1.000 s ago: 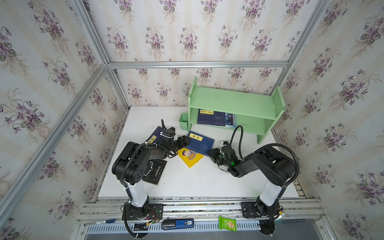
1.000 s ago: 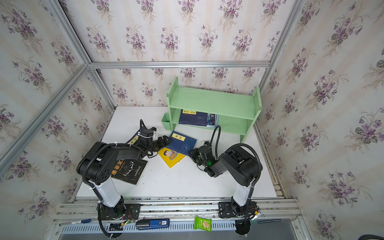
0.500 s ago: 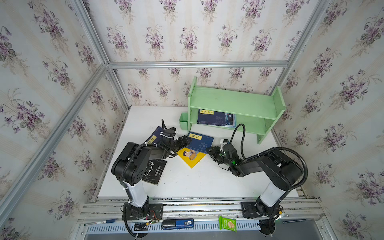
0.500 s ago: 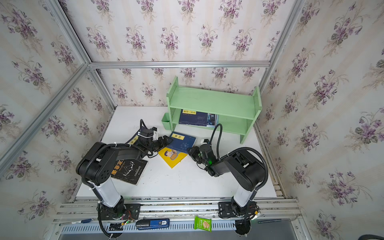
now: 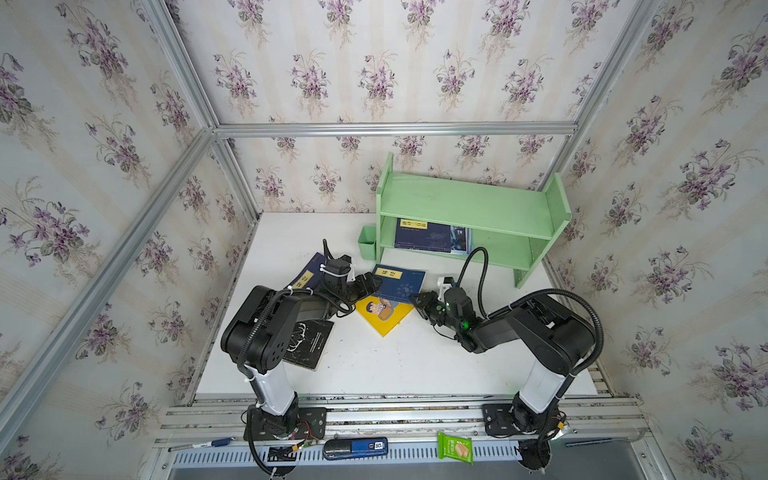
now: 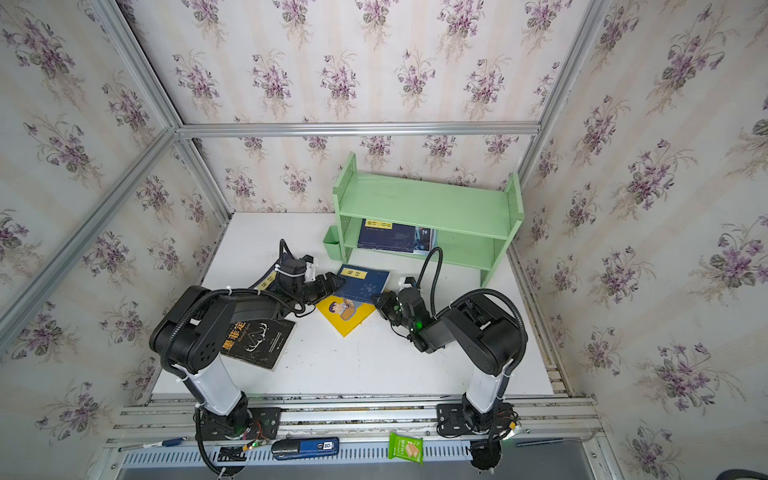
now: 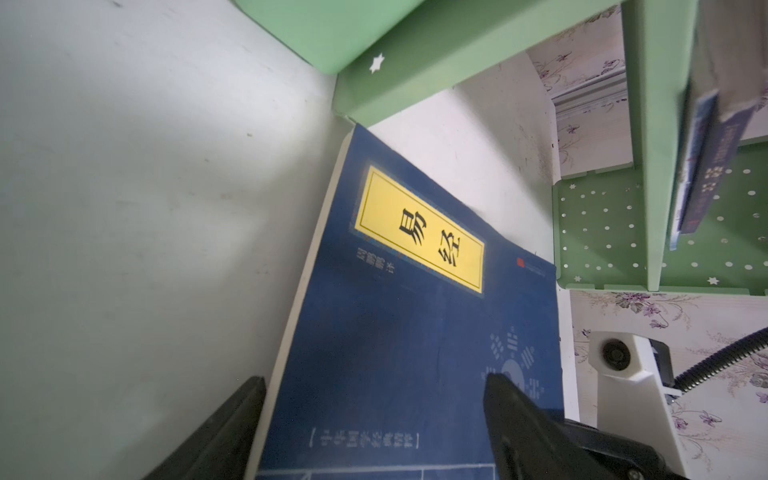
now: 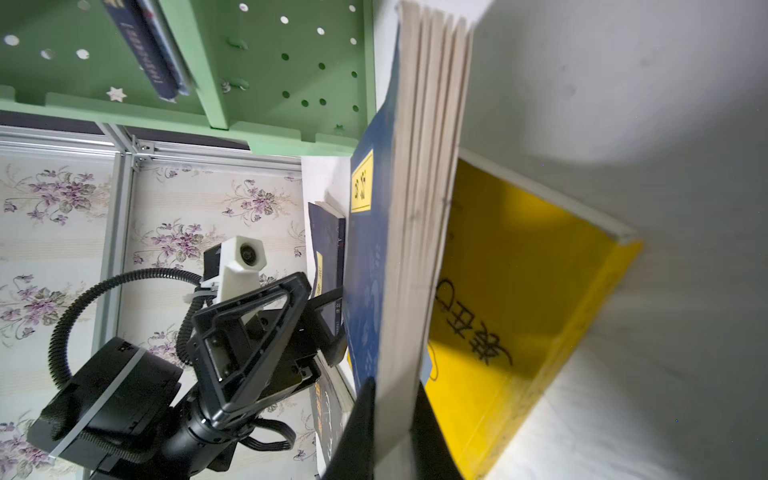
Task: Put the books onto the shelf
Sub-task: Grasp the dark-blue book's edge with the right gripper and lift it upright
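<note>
Right gripper is clamped on the page edge of the middle navy book. One finger sits on the cover and the other under it, against the yellow cartoon book. This navy book lies just in front of the shelf, overlapping the yellow one. Left gripper is at its opposite edge with fingers wide, one over the table and one over the cover; contact unclear. A shelved navy book lies flat on the shelf's lower tier, on the magazine. A third navy book lies in front of the shelf's green cup, partly under the left arm. Black book is farthest from the shelf.
</note>
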